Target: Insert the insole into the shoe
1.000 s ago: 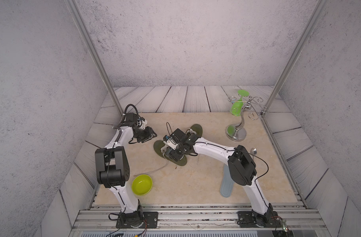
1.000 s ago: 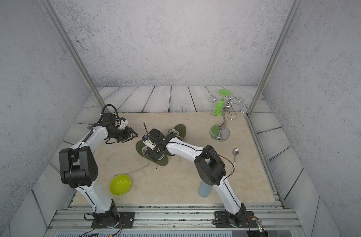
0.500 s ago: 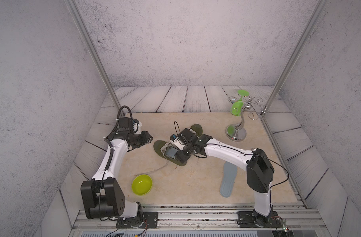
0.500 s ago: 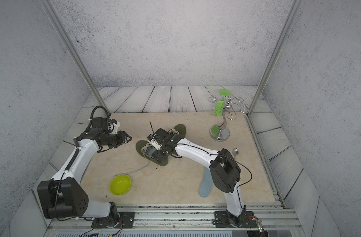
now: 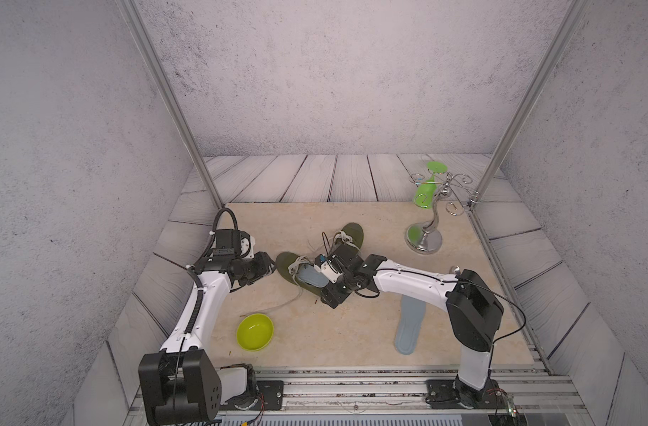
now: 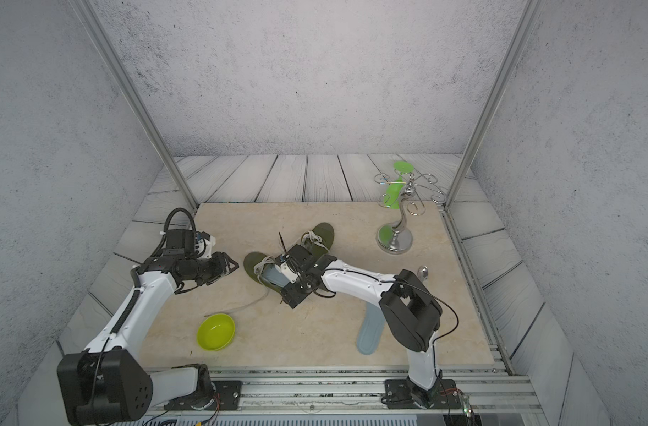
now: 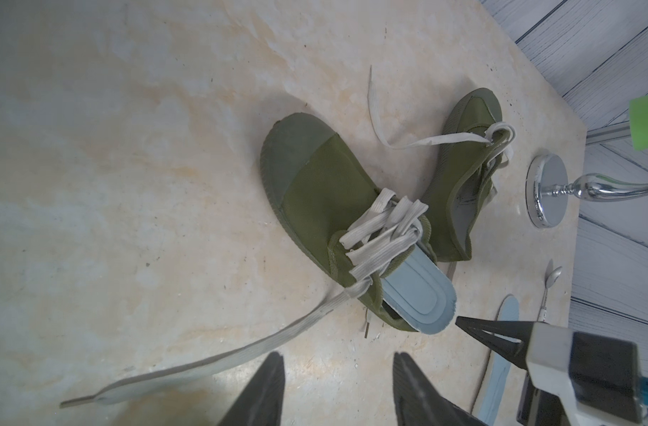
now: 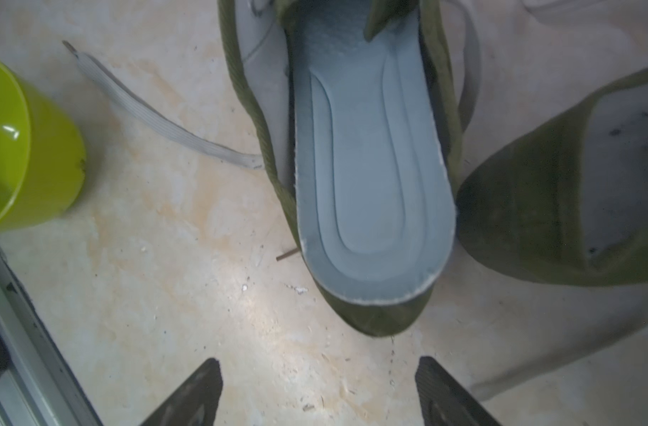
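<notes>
On the pale stone-look table (image 5: 315, 350), the blue-grey insole (image 8: 370, 166) sits partly inside the olive shoe (image 7: 315, 184), its heel end riding over the shoe's back rim. How far its front reaches under the laces cannot be seen. The right gripper (image 8: 317, 369) hovers just behind the heel, jaws spread and empty. The left gripper (image 7: 337, 359), likewise parted and holding nothing, waits near the toe. A second insole (image 5: 407, 328) lies well apart.

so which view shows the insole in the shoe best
The right wrist view: the insole shows large there, heel end lying over the back rim of the shoe. The left wrist view shows it smaller, side-on; both top views show only a small blue patch.
</notes>
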